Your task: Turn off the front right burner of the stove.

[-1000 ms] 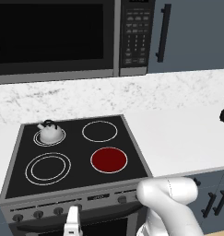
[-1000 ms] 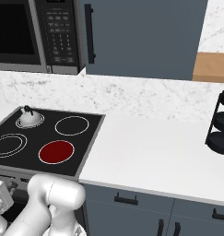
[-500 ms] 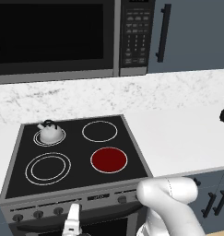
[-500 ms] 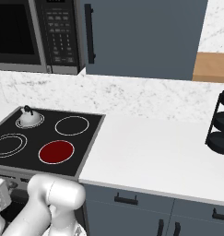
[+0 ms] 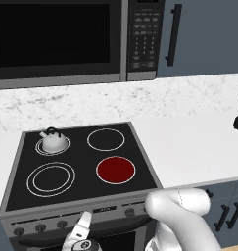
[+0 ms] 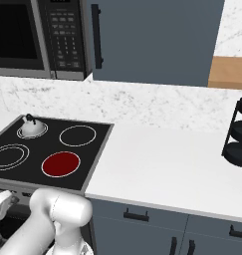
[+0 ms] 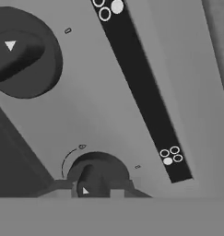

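The stove (image 5: pixel 22 147) has a black glass top, and its front right burner (image 5: pixel 115 169) glows red inside one thin white ring; it is also red in the right base view (image 6: pixel 61 164). My gripper (image 5: pixel 81 229) is low at the grey front panel, left of centre along the knob row. In the hand view the gripper (image 7: pixel 90 189) is closed in on a dark knob (image 7: pixel 98 171), with a fingertip (image 7: pixel 60 186) on each side of its ridge. The knob's white pointer is turned off its mark. From the right base camera the gripper (image 6: pixel 0 205) is at the left edge.
A second dark knob (image 7: pixel 21 53) sits up left on the panel, beside a black strip with burner icons (image 7: pixel 171 154). A white kettle (image 5: pixel 52 141) stands on the back left burner. The microwave (image 5: pixel 61 39) hangs above. A dark tiered rack (image 6: pixel 237 132) stands on the right counter.
The gripper has turned and tilted at the knob row. The front right burner is still red.
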